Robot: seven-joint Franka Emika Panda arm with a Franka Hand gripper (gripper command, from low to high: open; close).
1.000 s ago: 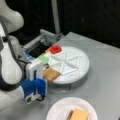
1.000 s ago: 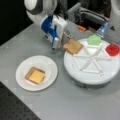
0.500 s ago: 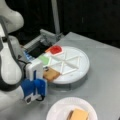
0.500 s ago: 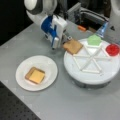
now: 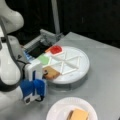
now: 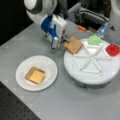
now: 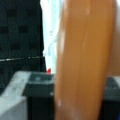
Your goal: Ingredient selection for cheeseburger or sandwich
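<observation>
My gripper, white and blue, sits at the rim of the white divided tray and is shut on a tan bread square. The bread fills the wrist view edge-on. Green lettuce and a red disc lie in tray compartments. On the white paper plate rests the sandwich pile: a tan bread square with yellow cheese on top. No patty shows.
A grey metal box stands behind the tray, with a small orange piece and a blue object beside it. The grey table ends at a dark perforated edge.
</observation>
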